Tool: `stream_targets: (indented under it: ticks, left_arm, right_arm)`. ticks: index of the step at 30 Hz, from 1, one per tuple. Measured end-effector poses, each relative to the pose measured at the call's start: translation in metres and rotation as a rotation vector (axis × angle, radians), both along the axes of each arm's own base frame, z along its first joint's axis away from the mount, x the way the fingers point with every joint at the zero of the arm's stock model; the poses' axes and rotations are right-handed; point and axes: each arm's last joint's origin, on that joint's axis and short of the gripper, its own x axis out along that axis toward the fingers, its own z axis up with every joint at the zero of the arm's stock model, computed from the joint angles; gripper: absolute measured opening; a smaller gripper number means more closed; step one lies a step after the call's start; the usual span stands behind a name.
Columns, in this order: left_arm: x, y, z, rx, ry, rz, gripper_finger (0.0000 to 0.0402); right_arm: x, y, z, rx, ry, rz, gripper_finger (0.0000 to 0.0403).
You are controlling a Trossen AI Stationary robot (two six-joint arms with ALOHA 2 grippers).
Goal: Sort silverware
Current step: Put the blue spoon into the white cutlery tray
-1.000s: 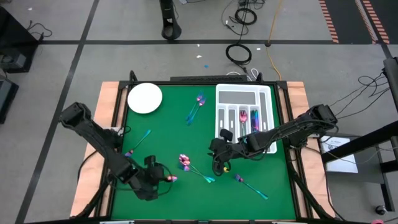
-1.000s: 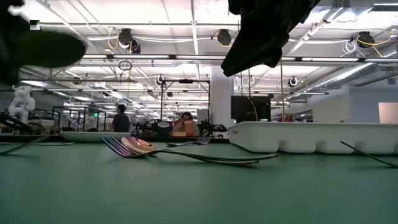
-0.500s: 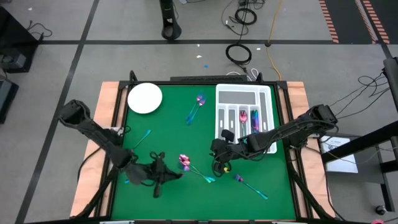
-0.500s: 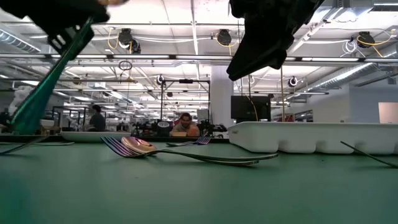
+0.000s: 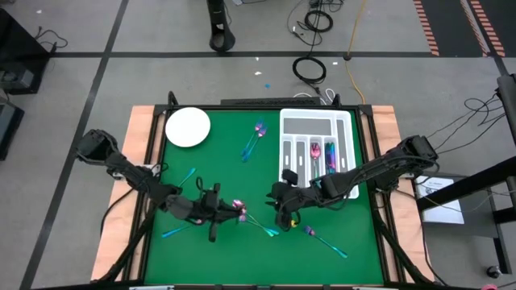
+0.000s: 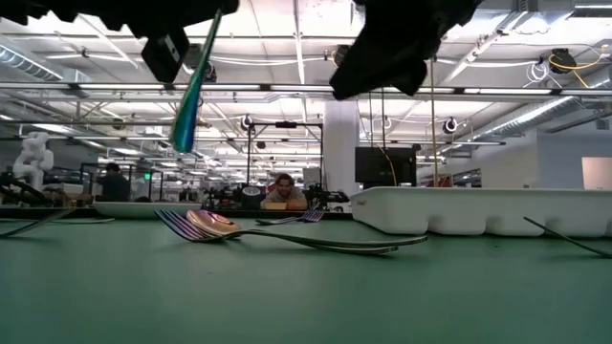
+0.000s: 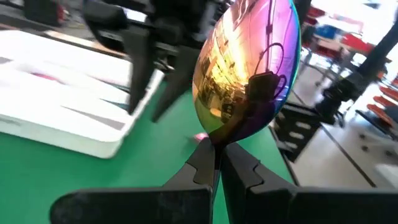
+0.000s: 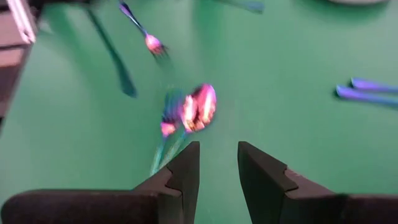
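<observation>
My left hand (image 7: 216,163) grips a shiny iridescent pink-gold metal spoon (image 7: 245,74) above the green surface (image 5: 218,169); my right hand (image 8: 217,163) hovers, fingers parted, empty.

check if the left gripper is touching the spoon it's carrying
Touching: the left wrist view shows the left gripper pinched shut on the spoon just below its bowl.

Grey tiled floor (image 5: 64,80) with cables; bright ceiling lights (image 6: 287,57) over open workshop

Mirror-glossy iridescent metal spoon (image 7: 249,74)
</observation>
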Motion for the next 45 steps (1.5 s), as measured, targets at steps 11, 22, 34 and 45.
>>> stream_targets:
  ticks: [11,22,34,45]
  left_arm:
    - [0.011,0.020,0.019,-0.032,-0.181,0.117,0.0009]
    - [0.018,0.036,0.023,-0.098,-0.217,0.139,0.0008]
    - [0.021,0.047,0.030,-0.125,-0.284,0.131,0.0008]
    - [0.024,0.055,0.034,-0.131,-0.324,0.129,0.0008]
  right_arm:
    - [0.004,0.023,0.016,-0.026,-0.187,0.114,0.0098]
    - [0.008,0.032,0.035,-0.079,-0.400,0.079,0.0098]
    - [0.009,0.027,0.038,-0.164,-0.427,-0.035,0.0098]
    - [0.018,0.005,0.043,-0.149,-0.466,-0.090,0.0098]
